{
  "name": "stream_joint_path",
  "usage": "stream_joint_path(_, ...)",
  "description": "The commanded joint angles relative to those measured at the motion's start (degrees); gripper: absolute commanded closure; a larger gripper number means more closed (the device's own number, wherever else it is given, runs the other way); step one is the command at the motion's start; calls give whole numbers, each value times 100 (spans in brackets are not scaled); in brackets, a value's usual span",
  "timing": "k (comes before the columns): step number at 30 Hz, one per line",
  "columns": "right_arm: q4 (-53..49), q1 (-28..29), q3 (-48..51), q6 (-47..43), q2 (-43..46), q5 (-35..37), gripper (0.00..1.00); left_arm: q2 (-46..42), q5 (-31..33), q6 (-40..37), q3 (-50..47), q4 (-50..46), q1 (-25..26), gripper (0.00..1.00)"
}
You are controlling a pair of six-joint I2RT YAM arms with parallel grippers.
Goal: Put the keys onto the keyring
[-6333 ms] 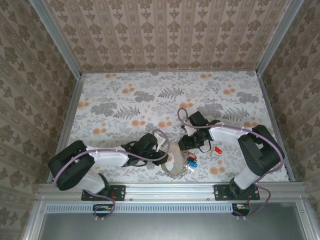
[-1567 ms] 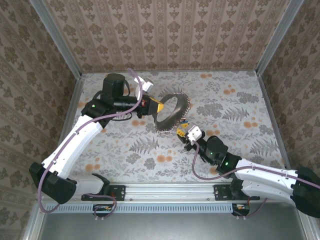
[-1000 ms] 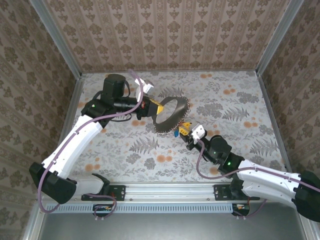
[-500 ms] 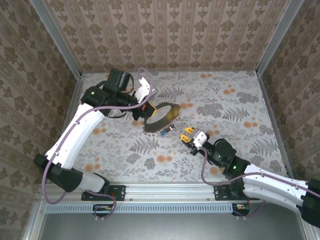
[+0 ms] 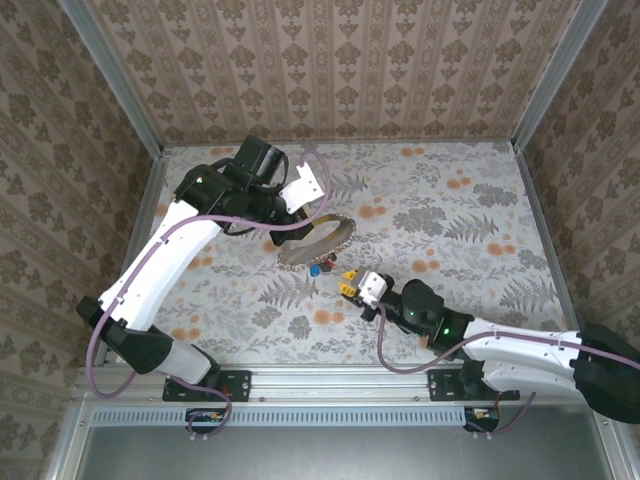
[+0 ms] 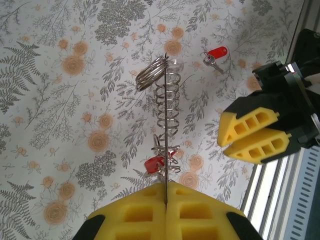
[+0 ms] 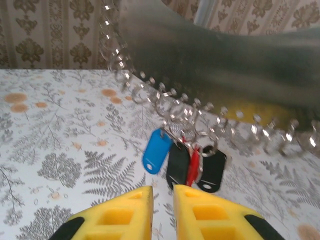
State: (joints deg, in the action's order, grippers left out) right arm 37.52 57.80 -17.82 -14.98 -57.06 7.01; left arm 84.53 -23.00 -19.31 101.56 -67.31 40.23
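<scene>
Four keys (image 7: 176, 165) hang from the keyring (image 7: 225, 60) beyond the right tool (image 7: 162, 194).

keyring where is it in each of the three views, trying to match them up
Top external: the keyring sits tilted, just left of centre.
Left wrist: it is edge-on, a thin vertical line running up the middle from the bottom.
Right wrist: it is the wide dark grey band across the top.
Shared landmark: the keys hanging from it, at its near edge from above, low on the line, and under the band.
</scene>
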Motion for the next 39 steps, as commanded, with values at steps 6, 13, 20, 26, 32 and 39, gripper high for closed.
stream_joint_path(6,739,127,-567,386,-728,-388,86,-75,-238,254,250,218,73,100)
stream_joint_path(13,1165,159,-846,538,-1522,-503,86,-163,-414,425,208,332,78,100)
stream_joint_path(20,1873,161,-889,658,-2176,134,85,-319,-555,506,96,477,82,100)
stream_joint_path(26,2335,154,-900,704,-2597,779,85,-376,-547,516,56,476,81,100)
stream_joint_path(32,2404,101,-798,776,-2507,986,84,-402,-525,520,12,473,78,100)
stream_joint_path(39,2435,-2,-614,961,-2301,1022,84,-420,-519,516,-20,495,77,100)
